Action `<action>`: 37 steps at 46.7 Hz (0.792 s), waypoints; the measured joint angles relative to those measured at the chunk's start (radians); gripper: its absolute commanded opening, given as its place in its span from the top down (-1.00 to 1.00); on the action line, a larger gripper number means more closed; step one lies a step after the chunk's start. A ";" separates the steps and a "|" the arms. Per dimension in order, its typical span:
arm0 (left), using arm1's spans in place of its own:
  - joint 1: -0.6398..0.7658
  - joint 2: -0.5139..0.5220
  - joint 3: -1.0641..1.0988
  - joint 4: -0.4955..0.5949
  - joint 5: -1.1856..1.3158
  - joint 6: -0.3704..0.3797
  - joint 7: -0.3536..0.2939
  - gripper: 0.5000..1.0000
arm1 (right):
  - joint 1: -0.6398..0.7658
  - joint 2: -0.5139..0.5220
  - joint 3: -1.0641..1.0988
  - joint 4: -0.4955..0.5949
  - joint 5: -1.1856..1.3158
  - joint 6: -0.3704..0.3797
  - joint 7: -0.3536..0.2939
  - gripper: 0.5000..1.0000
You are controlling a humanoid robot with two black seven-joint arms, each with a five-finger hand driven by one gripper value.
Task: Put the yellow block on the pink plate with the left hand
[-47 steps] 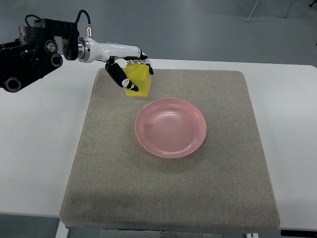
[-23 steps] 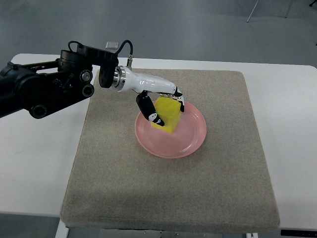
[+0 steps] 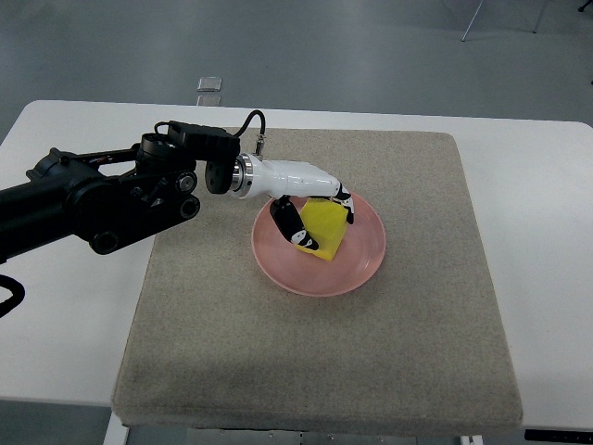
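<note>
1. So there's a white table with a big square grey-beige fabric mat laid over most of it, and a shallow round pink plastic plate sits on the mat a bit above the middle of the frame.
2. The robot's left arm, all black joints and cables, comes in from the left edge and runs toward the centre, ending in a glossy white forearm section.
3. The left hand, white with black fingertips, is right over the pink plate. It's wrapped around the bright yellow foam-looking block, thumb on the block's left side and the other fingers curled over its top right edge, so it's clearly gripping it.
4. The yellow block is inside the plate's rim, roughly at the plate's centre, tilted with one corner pointing down. Can't honestly tell if that corner is touching the plate's surface or hanging just above it.
5. Up at the top of the frame there's a small grey square thing lying on the grey floor, right by the table's back edge. Too small to make out.
</note>
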 measured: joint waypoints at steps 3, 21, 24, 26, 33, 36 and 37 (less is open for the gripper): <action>0.002 0.003 0.000 0.000 -0.001 0.002 0.000 -0.90 | 0.000 0.000 0.000 0.000 0.000 0.000 0.000 -0.69; -0.019 0.052 -0.041 -0.004 -0.178 -0.068 -0.001 -0.99 | 0.000 0.000 0.000 0.000 0.000 0.000 0.000 -0.69; -0.025 0.080 -0.066 0.000 -0.287 -0.090 0.000 -0.99 | 0.000 0.000 0.000 0.000 0.000 0.000 0.000 -0.69; -0.029 0.105 -0.087 0.001 -0.358 -0.097 0.000 -0.99 | 0.000 0.000 0.000 0.000 0.000 0.000 0.000 -0.69; -0.026 0.207 -0.140 0.009 -0.591 -0.111 0.000 -0.99 | 0.000 0.000 0.000 0.000 0.000 0.000 0.000 -0.69; -0.014 0.239 -0.152 0.023 -0.691 -0.113 0.001 -0.99 | 0.000 0.000 0.000 0.000 0.000 0.000 0.000 -0.69; -0.012 0.245 -0.153 0.027 -0.722 -0.113 0.001 -0.99 | 0.000 0.000 0.000 0.000 0.000 0.000 0.000 -0.69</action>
